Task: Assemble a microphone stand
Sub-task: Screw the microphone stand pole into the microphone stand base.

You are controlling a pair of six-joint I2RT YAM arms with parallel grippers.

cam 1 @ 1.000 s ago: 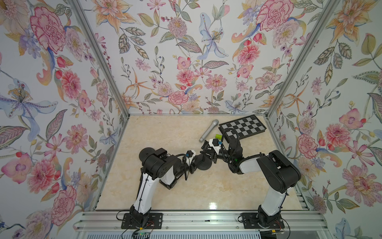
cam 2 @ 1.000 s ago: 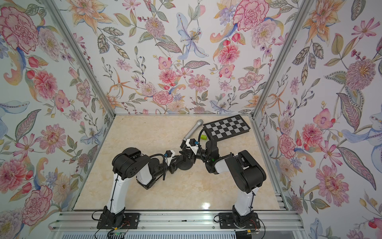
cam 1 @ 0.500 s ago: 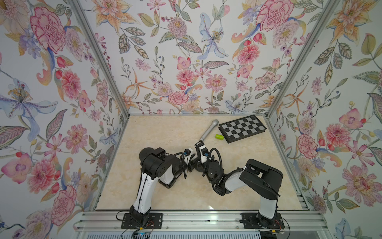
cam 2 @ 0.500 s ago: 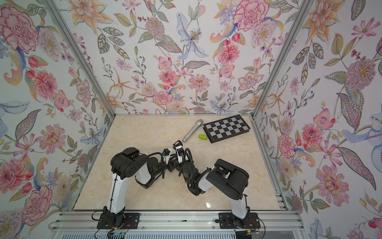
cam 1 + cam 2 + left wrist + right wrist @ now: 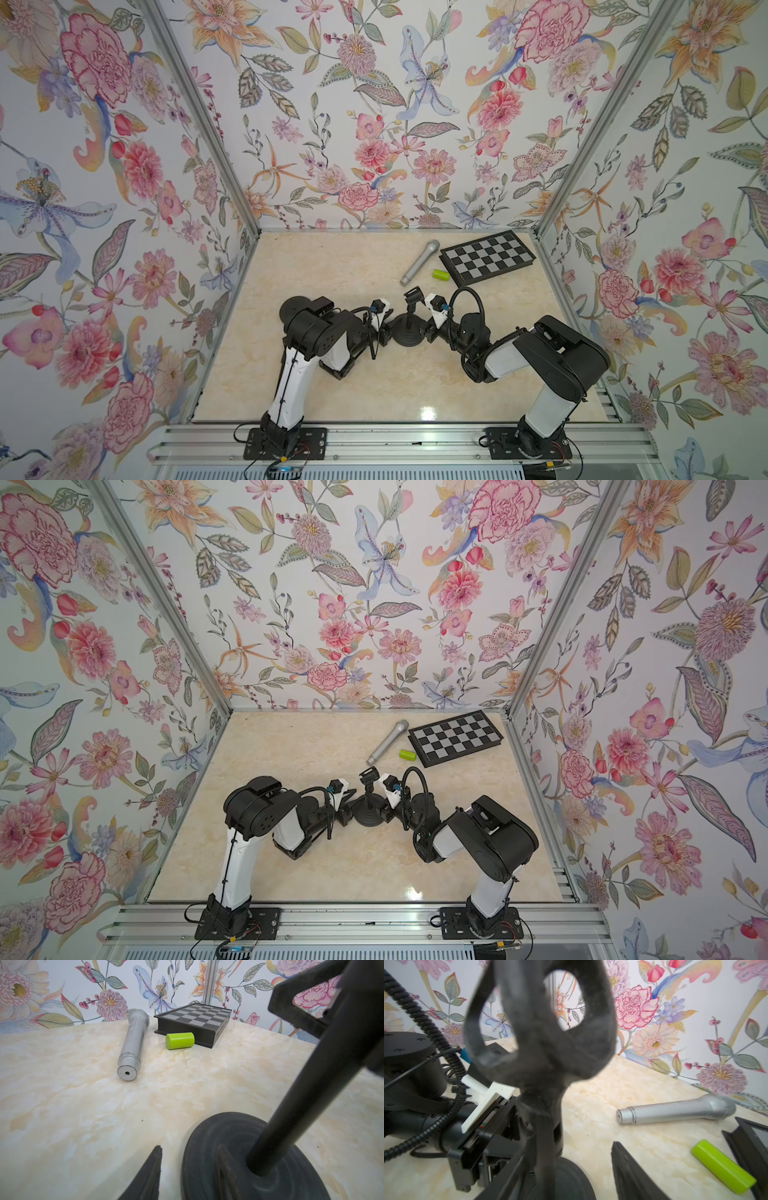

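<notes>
The stand (image 5: 409, 318) is upright about mid-table (image 5: 332, 374) between the arms, pole (image 5: 301, 1095) in the round base (image 5: 228, 1126), clip (image 5: 412, 296) on top and empty. Left claw (image 5: 388, 330) sits low at the base's rim. In the left wrist view one finger (image 5: 151, 1174) is on the table just beside the rim and the other looks to lie over the disc. There's a gap between them, and I can't tell if it's pinching the rim or only resting there. My read: it's bracing the base so the stand doesn't skate or tip. Right claw (image 5: 424, 328) is open and holds nothing. The pole rises between its fingers (image 5: 627, 1169), and the finger I marked is clearly off it. I'd say the pole is still being screwed into the base. The microphone (image 5: 419, 262) lies flat toward the far edge, tail end pointing at the stand, just beside the chessboard (image 5: 487, 257). A green cylinder (image 5: 441, 274) lies between them, close to the board. Likely next: right claw closes on the pole again and turns it. Risk: smooth round pole, may roll or slip.
</notes>
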